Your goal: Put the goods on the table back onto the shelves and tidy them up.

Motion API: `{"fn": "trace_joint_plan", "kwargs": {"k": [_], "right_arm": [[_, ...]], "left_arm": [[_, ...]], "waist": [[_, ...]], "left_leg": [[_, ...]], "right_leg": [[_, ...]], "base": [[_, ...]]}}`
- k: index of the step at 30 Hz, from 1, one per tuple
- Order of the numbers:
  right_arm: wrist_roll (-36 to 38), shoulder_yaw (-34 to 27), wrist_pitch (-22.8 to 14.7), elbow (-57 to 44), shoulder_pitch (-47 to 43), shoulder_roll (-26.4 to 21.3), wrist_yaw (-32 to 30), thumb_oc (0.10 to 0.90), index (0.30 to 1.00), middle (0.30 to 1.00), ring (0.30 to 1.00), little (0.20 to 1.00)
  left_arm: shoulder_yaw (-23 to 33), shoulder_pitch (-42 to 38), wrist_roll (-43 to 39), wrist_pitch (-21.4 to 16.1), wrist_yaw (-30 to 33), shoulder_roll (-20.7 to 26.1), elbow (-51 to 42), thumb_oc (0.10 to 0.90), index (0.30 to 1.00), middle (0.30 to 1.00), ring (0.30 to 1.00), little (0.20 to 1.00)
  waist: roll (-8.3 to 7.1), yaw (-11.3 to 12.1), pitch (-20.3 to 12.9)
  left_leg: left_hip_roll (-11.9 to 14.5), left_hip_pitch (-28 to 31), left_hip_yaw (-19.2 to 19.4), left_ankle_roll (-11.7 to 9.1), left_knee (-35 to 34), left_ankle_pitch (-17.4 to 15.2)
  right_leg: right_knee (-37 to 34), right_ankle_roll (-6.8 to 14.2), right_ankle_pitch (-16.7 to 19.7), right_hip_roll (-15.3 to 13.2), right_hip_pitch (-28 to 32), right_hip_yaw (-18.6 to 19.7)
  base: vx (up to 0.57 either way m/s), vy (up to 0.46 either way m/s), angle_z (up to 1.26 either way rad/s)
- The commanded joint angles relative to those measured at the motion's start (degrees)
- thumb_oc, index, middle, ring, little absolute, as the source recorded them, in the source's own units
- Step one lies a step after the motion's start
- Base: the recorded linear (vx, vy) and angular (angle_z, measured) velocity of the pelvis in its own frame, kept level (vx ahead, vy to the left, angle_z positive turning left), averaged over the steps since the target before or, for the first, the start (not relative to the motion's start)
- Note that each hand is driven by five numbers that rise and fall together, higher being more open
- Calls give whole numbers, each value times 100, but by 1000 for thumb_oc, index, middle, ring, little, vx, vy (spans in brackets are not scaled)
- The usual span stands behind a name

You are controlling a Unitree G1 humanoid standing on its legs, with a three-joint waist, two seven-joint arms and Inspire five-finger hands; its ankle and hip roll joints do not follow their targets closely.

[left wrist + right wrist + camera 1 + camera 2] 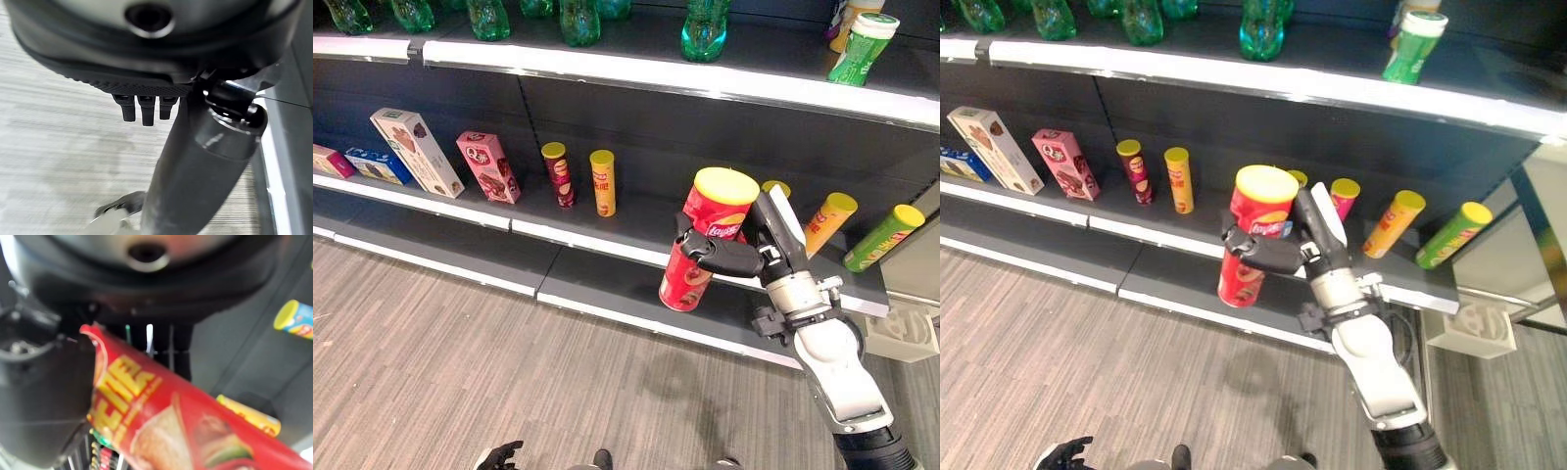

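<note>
- One red crisp can (702, 240) with a yellow lid is held in the right hand (736, 257), in the air in front of the middle shelf (636, 230), tilted with its lid uppermost and leaning toward the shelf.
- The right hand's fingers (705, 258) are clamped round the can's middle, thumb on one side and the rest on the other; the right wrist view shows the red can (195, 431) lying across the palm.
- The right arm (837, 377) rises from the lower right, forearm angled up and to the left, wrist level with the shelf's front edge.
- Standing cans on the middle shelf: two left of the held can, one dark red (558, 174) and one yellow (603, 182), upright and just beside each other.
- Leaning cans to the right: one pink (1342, 199), one orange (828, 222) and one green (883, 237), each tilted; a further yellow lid (1297, 178) shows behind the held can.
- Boxes at the left end: one pink box (487, 166), one white box (417, 151), one blue box (377, 164), and a further box cut off by the frame edge.
- Top shelf (675, 83): a row of green bottles (578, 22), several cut off, and one green-and-white canister (862, 47) at the right.
- Open room: the middle shelf is bare between the yellow can and the held can.
- The left hand (497, 455) shows low over the striped floor (431, 362); in its wrist view the fingers (143, 109) hang relaxed, holding nothing.
</note>
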Motion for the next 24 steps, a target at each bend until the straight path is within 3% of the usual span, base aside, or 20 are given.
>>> {"fn": "trace_joint_plan", "kwargs": {"k": [1, 4, 5, 6, 8, 9, 11, 13, 16, 19, 20, 22, 24], "right_arm": [[-127, -299, -524, -346, -858, -272, -276, 400, 300, 300, 300, 300], [-300, 39, -469, -145, -1182, -260, -411, 400, 300, 300, 300, 300], [-301, 40, -470, -142, -1187, -261, -413, 400, 300, 300, 300, 300], [-335, 147, -479, -82, -1299, -239, -445, 400, 300, 300, 300, 300], [-335, 148, -482, -76, -1309, -238, -447, 400, 300, 300, 300, 300], [-462, 214, -456, -23, -1365, -251, -530, 400, 300, 300, 300, 300], [-629, 208, -399, 20, -1371, -262, -620, 400, 300, 300, 300, 300], [-711, 206, -408, 24, -1335, -164, -687, 400, 300, 300, 300, 300], [-810, 198, -388, 87, -1253, -58, -825, 400, 300, 300, 300, 300], [-849, 168, -379, 141, -1136, -33, -917, 400, 300, 300, 300, 300], [-863, 107, -346, 136, -1063, -80, -933, 400, 300, 300, 300, 300], [-947, 39, -367, 50, -934, -92, -928, 400, 300, 300, 300, 300], [-1105, -109, -329, -36, -770, -72, -953, 400, 300, 300, 300, 300]], "left_arm": [[-29, 23, -220, -106, 161, 52, -218, 800, 900, 900, 900, 900], [0, 178, -590, -131, 173, -189, -494, 800, 900, 900, 900, 900], [1, 177, -591, -129, 173, -190, -497, 800, 900, 900, 900, 900], [-3, 202, -773, -123, 167, -246, -649, 800, 900, 900, 900, 900], [0, 197, -774, -121, 168, -245, -652, 800, 900, 900, 900, 900], [-76, 136, -927, -121, 174, -274, -857, 800, 900, 900, 900, 900], [-110, 107, -933, -112, 192, -314, -892, 800, 900, 900, 900, 900], [-147, 83, -853, -122, 248, -308, -796, 800, 900, 900, 900, 900], [-158, 75, -835, -107, 336, -281, -758, 800, 900, 900, 900, 900], [-169, 86, -834, -110, 369, -272, -710, 800, 900, 900, 900, 900], [-190, 80, -791, -103, 374, -283, -649, 800, 900, 900, 900, 900], [-224, 88, -721, -118, 383, -320, -569, 800, 900, 900, 900, 900], [-276, 58, -563, -96, 366, -268, -502, 800, 900, 900, 900, 900]], "waist": [[110, 82, -180], [12, 287, -306], [3, 276, -312], [-28, 369, -267], [-44, 349, -281], [-20, 459, -125], [-21, 474, -84], [-59, 480, -77], [-81, 480, -105], [-14, 492, -144], [111, 454, -230], [284, 414, -341], [303, 360, -415]], "left_leg": [[104, -26, 72, -333, -250, -370], [143, -103, 32, -436, -164, -354], [131, -128, 23, -430, -159, -335], [224, -354, -44, -501, 369, -474], [208, -408, -63, -492, 397, -462], [356, -878, -125, -662, 1158, -565], [482, -1109, -75, -722, 1237, -408], [639, -1179, -76, -756, 1041, -278], [1007, -1378, -208, -815, 560, 184], [1243, -1397, -334, -896, -44, 433], [1328, -1443, -415, -995, -251, 562], [1282, -1386, -524, -1096, -251, 510], [1052, -1258, -474, -1040, -251, 464]], "right_leg": [[-711, 7, -162, 490, 205, 154], [-1559, -58, 13, 733, 677, 154], [-1575, -59, 36, 723, 667, 144], [-1721, -89, 22, 761, 794, 69], [-1726, -89, 39, 742, 767, 50], [-1778, -166, -153, 743, 959, -123], [-1778, -156, -186, 668, 986, -214], [-1778, -112, -172, 631, 997, -194], [-1778, -17, -209, 531, 958, -165], [-1778, 29, -390, 535, 1029, -76], [-1778, 78, -433, 508, 1082, -54], [-1778, 121, -402, 482, 1158, -21], [-1778, 193, -245, 209, 1233, 32]], "base": [[74, -72, 15], [128, -135, 18], [89, -145, -3], [29, -97, 10], [18, -89, 27], [8, -52, 38], [38, 29, 53], [96, 106, 41], [125, 170, 10], [167, 190, 4], [191, 258, -13], [198, 323, -12], [191, 335, 3]]}}
